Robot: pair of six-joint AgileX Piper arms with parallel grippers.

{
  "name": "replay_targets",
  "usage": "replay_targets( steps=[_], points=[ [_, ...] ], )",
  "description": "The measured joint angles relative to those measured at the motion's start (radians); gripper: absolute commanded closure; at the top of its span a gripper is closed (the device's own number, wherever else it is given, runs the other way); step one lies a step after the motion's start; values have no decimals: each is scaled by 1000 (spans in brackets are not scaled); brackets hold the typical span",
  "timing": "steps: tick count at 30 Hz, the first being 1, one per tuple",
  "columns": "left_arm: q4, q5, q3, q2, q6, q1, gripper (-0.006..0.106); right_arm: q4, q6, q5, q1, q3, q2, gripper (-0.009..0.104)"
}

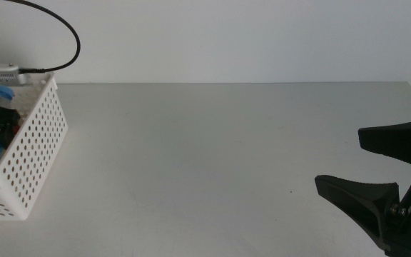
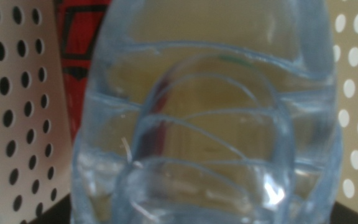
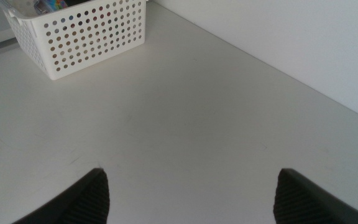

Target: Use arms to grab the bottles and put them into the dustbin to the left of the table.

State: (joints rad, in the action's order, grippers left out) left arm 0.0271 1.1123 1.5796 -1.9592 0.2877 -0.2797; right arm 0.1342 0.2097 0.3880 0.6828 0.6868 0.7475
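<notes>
Seeing: clear ribbed water bottle (image 2: 210, 124) inside our dustbin (image 1: 38, 153) (red can (image 2: 82, 56) behind).
Left gripper: jaws open.
Right gripper (image 1: 377, 168): spread, empty, near right.

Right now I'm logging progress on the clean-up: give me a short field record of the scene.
dustbin: white perforated basket at the table's left edge
water bottle: clear, fills the left wrist view, inside the basket
red can: behind the bottle, in the basket
left tool: at the basket, jaws open
right tool: open, at the right side
table: light grey, no bottles on its visible surface
</notes>
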Motion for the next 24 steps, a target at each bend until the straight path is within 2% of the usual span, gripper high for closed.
replay_targets(
  steps=[2,3,8,15,24],
  points=[
    [3,11,1,0,5,0,8,0,0,0,0,0,0,27],
    [3,23,9,0,6,0,7,0,0,0,0,0,0,27],
    [-10,87,75,5,0,-1,7,0,0,1,0,0,0,27],
    [4,112,90,99,-119,27,7,0,0,2,0,0,0,27],
    [-6,99,78,312,-194,256,7,0,0,2,0,0,0,27]
  ],
)
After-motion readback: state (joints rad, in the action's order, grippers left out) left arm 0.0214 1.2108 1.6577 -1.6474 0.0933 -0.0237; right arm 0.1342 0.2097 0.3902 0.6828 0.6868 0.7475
